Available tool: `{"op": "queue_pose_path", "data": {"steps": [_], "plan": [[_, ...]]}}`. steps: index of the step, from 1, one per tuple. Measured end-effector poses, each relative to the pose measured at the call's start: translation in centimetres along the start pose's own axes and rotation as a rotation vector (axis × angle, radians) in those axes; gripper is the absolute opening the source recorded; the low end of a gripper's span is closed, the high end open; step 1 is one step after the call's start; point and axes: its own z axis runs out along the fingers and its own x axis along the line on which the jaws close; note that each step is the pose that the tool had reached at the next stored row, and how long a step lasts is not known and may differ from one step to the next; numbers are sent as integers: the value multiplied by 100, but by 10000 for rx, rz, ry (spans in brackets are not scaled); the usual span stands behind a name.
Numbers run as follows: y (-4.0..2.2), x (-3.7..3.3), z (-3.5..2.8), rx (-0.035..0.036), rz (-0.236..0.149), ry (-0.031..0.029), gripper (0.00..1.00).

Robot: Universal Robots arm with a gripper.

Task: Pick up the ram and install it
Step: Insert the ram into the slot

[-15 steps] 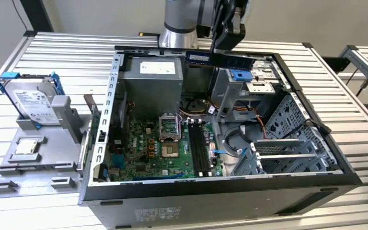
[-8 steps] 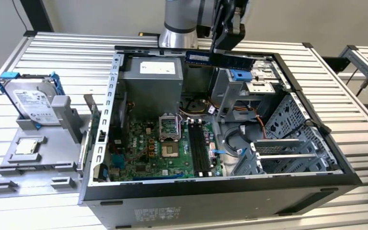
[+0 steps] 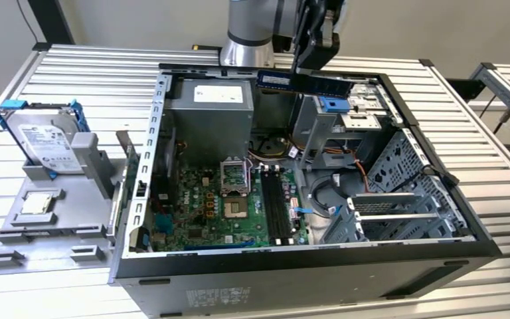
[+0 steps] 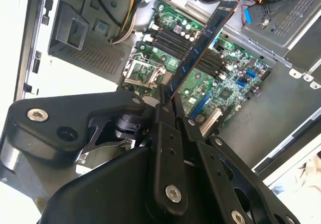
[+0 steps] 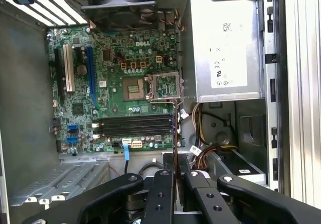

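Note:
The ram [image 3: 304, 81] is a long dark blue-green stick held level above the open computer case's far rim, with my gripper [image 3: 313, 65] shut on its middle from above. In the second wrist view the ram [image 4: 203, 45] juts out from between the black fingers [image 4: 161, 114] of the gripper [image 4: 173, 103], over the green motherboard. In the first wrist view I see the ram [image 5: 175, 133] edge-on as a thin line rising from the gripper [image 5: 176, 178]. The motherboard's black memory slots [image 3: 277, 203] [image 5: 133, 126] lie well below it, and they hold nothing.
The open case [image 3: 153, 133] holds a grey power supply [image 3: 209, 106], a CPU socket [image 3: 237, 179], a drive cage [image 3: 344, 119] and loose cables. A silver hard drive [image 3: 47, 136] in blue brackets stands on a grey fixture at the exterior view's left.

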Motion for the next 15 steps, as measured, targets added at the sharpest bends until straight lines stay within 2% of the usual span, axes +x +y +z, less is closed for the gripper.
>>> {"op": "queue_pose_path", "data": {"steps": [7, 15], "plan": [[0, 0, 0, -11, 1012, -46, 0], [0, 0, 0, -20, 1833, -83, 0]]}}
